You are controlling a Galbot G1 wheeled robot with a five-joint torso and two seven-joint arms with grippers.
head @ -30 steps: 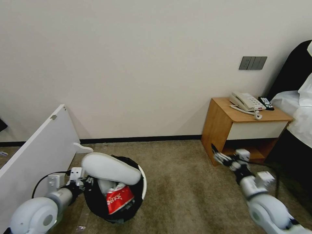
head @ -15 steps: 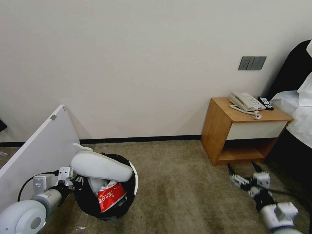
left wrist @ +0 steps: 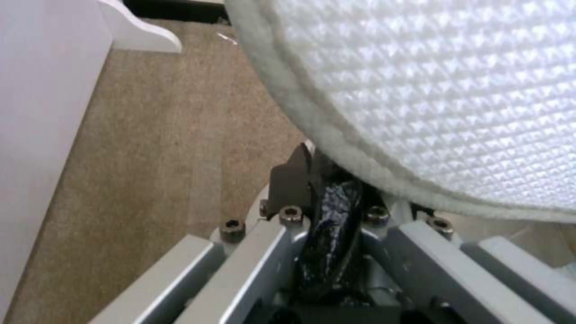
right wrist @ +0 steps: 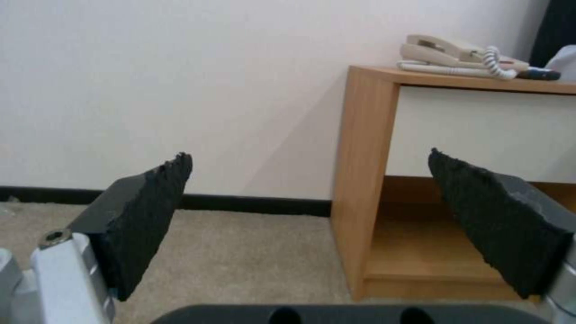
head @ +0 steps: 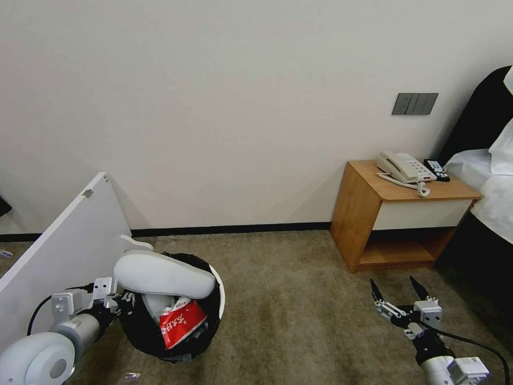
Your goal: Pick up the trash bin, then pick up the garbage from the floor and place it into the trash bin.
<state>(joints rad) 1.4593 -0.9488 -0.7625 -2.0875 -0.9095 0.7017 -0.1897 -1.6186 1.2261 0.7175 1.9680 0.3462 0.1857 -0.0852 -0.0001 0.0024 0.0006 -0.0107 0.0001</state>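
- Pinching the black bag at the rim, the left gripper [head: 122, 305] is clamped on the trash bin [head: 216, 307], held at lower left beside a leaning white board [head: 59, 251]; in the wrist view the fingers [left wrist: 291, 180] are pressed onto crinkled liner.
- Garbage is seen inside the bin: a white slipper [head: 163, 274] laid across the top w/ a red-and-white carton [head: 181, 322] under it.
- Right gripper [head: 399, 294] is held low over the carpet [head: 299, 299] near the nightstand [head: 398, 216], pads [right wrist: 150, 216] spread wide apart, nothing between.
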